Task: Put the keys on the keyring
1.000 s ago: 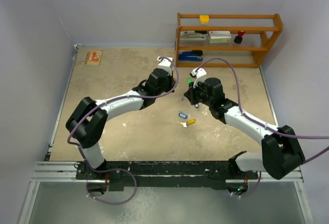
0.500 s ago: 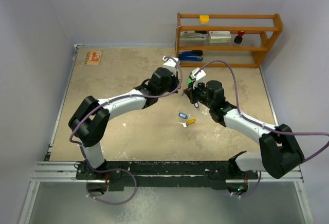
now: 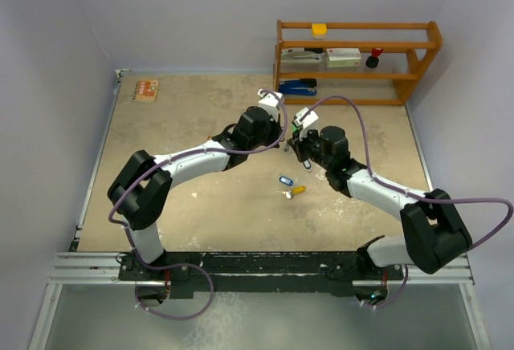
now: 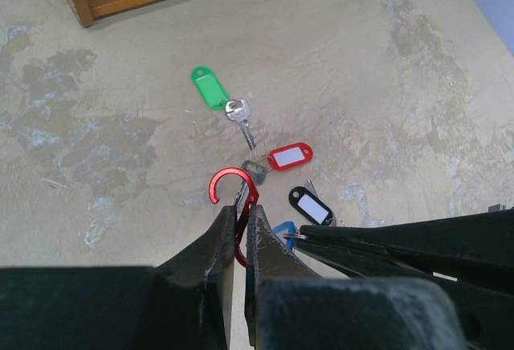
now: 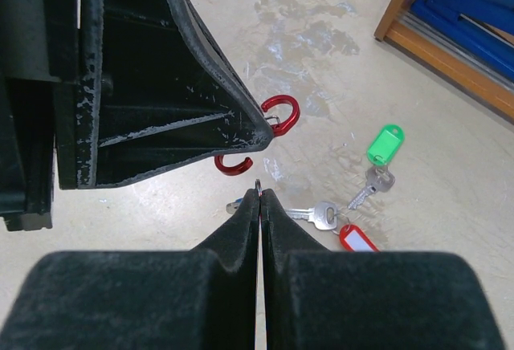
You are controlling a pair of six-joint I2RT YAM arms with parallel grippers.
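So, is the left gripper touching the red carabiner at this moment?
Touching. The left wrist view shows the left gripper closed on the red carabiner, pinching its middle, while the upper hook sticks out beyond the fingertips.

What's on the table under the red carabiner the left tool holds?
Beneath the red carabiner in the left tool: a red-tagged key and a black-tagged key. A blue tag is mostly covered by the tool's finger; its key is hidden.
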